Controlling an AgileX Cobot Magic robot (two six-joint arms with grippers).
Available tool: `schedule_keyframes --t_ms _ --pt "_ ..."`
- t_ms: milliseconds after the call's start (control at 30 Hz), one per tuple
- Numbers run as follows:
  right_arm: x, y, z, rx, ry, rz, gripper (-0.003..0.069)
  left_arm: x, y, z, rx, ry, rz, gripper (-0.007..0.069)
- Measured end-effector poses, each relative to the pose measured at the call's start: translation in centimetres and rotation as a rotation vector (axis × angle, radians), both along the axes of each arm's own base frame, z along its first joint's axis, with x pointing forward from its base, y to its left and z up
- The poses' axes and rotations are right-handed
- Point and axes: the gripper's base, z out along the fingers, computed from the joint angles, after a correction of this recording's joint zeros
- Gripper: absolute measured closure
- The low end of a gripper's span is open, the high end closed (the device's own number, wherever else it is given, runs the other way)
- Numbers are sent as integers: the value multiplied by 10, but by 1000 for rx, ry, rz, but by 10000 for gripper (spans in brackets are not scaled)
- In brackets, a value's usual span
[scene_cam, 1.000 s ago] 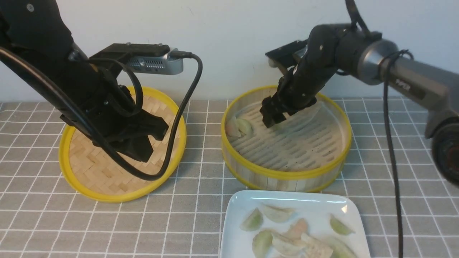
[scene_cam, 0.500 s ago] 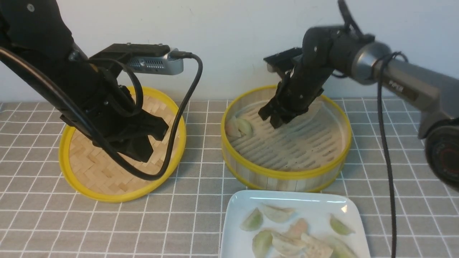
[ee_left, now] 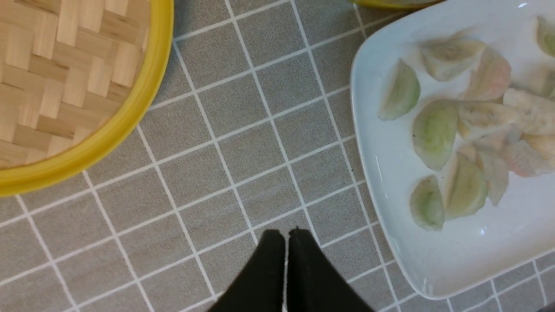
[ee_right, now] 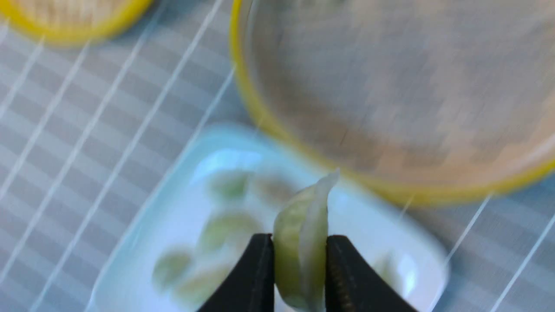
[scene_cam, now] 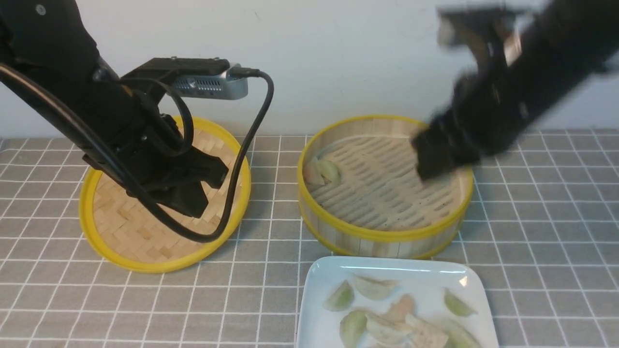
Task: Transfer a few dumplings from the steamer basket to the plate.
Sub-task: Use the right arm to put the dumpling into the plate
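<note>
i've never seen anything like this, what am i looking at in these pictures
A two-armed robot. The front view looks forward from between its arms; the other two come from cameras on its wrists.

On the tiled surface are a woven lid, a round bamboo basket with a few dumplings left in it, and a white plate holding more.

The right gripper holds a green dumpling. The left gripper is shut and holds nothing.

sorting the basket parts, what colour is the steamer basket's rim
The steamer basket's rim is yellow, clearest in the front view.
</note>
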Motion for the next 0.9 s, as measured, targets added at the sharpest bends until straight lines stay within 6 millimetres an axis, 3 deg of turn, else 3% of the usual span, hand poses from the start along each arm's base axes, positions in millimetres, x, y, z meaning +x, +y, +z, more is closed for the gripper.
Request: schedule_keyframes --t_ms 100,200,400,533,667,733,800,900 --pt "-48 4 -36 -1 51 40 533 0 -2 1 -24 -7 -12 629" --pt "-73 6 -66 2 66 38 533 1 -5 2 -54 -17 -22 629" --pt "-85 5 -110 -36 161 -18 459 0 -7 3 -81 -17 -38 629" --pt "-78 11 -133 -69 222 -28 310 0 -8 3 -85 -18 -44 629" --pt "-73 13 -143 -88 220 -30 207 -1 -8 3 -86 -10 -46 629" --pt "-70 13 -136 -86 182 -24 196 -2 -8 4 -87 -10 -48 629" --pt "-68 13 -129 -79 151 -27 208 -5 -7 7 -89 -12 -52 629" --pt "-67 6 -86 -33 -12 -64 330 -19 -3 26 -102 -77 -63 629"
